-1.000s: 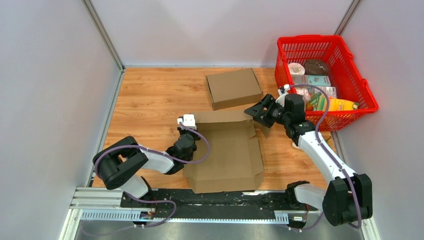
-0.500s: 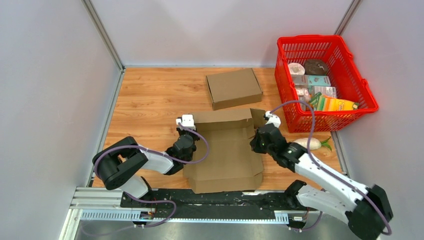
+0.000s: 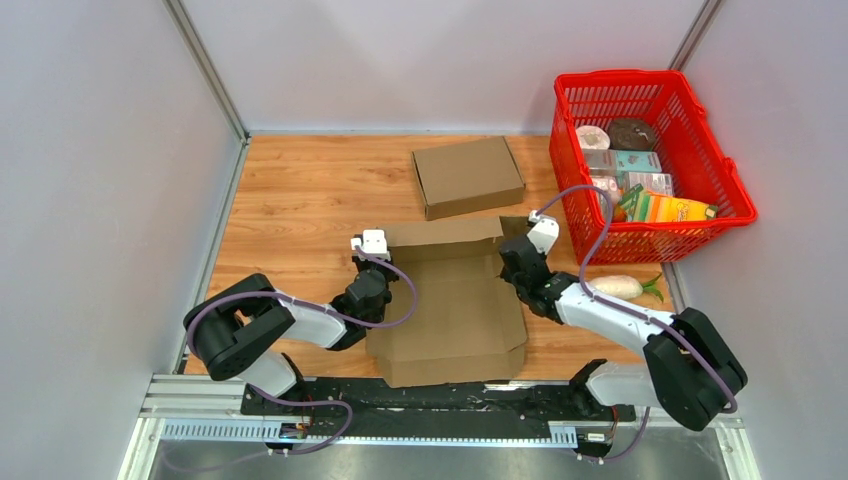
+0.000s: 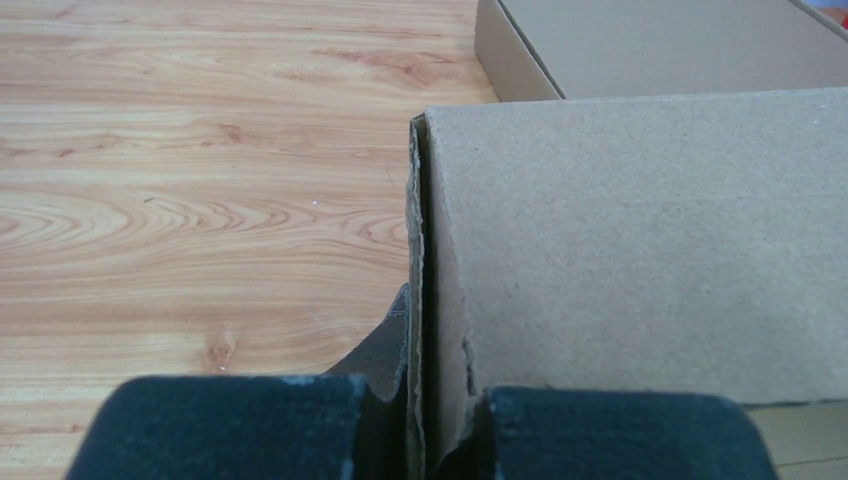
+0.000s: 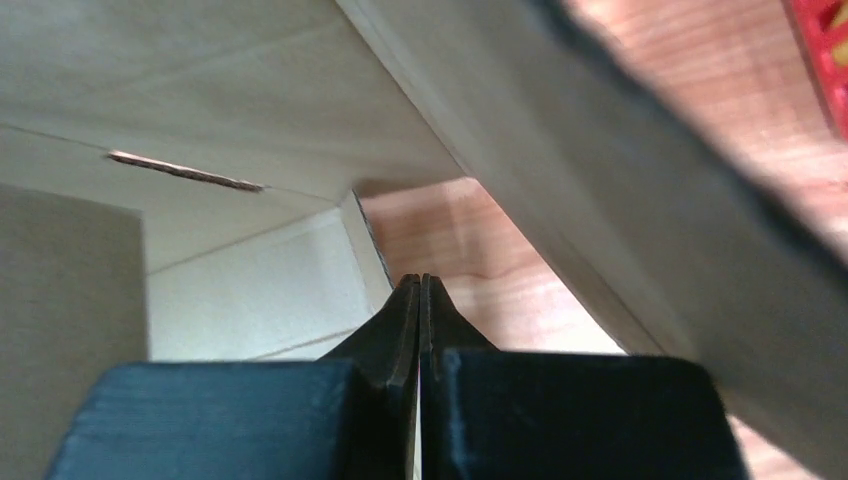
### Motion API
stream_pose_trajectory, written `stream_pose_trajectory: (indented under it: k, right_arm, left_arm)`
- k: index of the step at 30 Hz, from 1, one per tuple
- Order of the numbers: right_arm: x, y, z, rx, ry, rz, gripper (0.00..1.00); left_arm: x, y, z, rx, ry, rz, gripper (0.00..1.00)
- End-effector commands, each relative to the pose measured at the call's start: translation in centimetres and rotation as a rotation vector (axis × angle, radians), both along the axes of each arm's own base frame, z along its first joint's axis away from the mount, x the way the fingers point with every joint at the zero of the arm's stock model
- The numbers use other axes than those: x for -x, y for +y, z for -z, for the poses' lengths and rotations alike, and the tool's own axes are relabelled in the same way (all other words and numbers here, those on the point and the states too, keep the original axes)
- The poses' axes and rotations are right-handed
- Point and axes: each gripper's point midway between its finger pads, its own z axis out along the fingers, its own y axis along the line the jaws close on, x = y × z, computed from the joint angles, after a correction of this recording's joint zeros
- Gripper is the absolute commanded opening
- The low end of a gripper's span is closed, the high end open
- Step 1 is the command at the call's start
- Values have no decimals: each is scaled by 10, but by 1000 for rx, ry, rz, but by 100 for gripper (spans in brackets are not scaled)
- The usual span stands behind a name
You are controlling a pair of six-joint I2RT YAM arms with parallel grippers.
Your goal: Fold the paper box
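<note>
The paper box [image 3: 455,310] lies opened out on the wooden bench [image 3: 300,190], near the front edge and between the two arms, with its base flat and its back panel and side flaps partly raised. The left fingers [image 4: 230,425] are clamped on the box's left wall. In the left wrist view the ragged cardboard edge runs straight down into the narrow slot between them, with bare wood to its left. The right fingers [image 5: 395,340] are pressed fully together with nothing between them. They sit at the box's right side, and in the right wrist view pale cardboard panels and a slanting flap fill the picture above the tips — whether the tips touch the cardboard cannot be told. A second cardboard box [image 3: 468,175], folded shut, rests further back on the bench, just beside the raised back panel. At the right stands a red basket [image 3: 680,240] packed with groceries, and a white radish [image 3: 615,287] lies on the wood in front of it, close to the right arm.
</note>
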Motion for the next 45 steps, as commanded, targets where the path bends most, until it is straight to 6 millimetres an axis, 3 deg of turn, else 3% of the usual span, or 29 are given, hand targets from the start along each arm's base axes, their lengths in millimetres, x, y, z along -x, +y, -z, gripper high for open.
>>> stream_pose_trajectory:
  k: [1, 4, 9, 11, 16, 19, 20, 22, 23, 29, 33, 36, 38, 39, 40, 45]
  right_arm:
    - [-28, 22, -30, -90, -180, -59, 0]
    - [-30, 36, -30, -134, -160, -103, 0]
    - [-27, 63, 0, -247, -98, -157, 0]
    - [-23, 58, 24, -227, -43, -123, 0]
    - [-19, 51, 50, -254, 1, -126, 0]
    - [-8, 45, 50, -231, 44, -133, 0]
    - [-6, 43, 33, -243, 9, -141, 2]
    - [9, 29, 28, -211, 37, -123, 13]
    - [11, 26, 10, -224, 3, -124, 16]
    - [54, 7, -2, -261, 27, -143, 23]
    - [66, 15, 17, -332, 59, -166, 12]
    - [65, 5, 39, -315, 108, -65, 0]
    - [67, -11, 57, -282, 166, 65, 0]
    - [72, -33, 68, -222, 194, 166, 0]
    - [76, -39, 77, -229, 222, 225, 0]
    - [82, -30, 96, -296, 300, 235, 0]
  left_arm:
    - [-1, -1, -21, 107, -58, -13, 0]
    - [-2, -2, -22, 108, -60, -12, 0]
    - [-2, -2, -22, 108, -60, -15, 0]
    - [-2, -2, -21, 106, -58, -10, 0]
    - [-1, -2, -21, 108, -59, -10, 0]
    - [-1, 0, -21, 111, -60, -20, 0]
    - [-1, 1, -22, 113, -61, -20, 0]
    - [0, 2, -22, 120, -63, -23, 0]
    - [-1, 2, -22, 121, -64, -27, 0]
    - [-1, 3, -22, 120, -63, -35, 0]
    - [-1, 3, -21, 122, -61, -34, 0]
    - [-1, 3, -22, 122, -62, -31, 0]
    - [0, 2, -23, 125, -64, -27, 0]
    - [0, 3, -22, 128, -63, -31, 0]
    - [0, 3, -22, 129, -64, -29, 0]
    - [1, 5, -23, 134, -67, -31, 0]
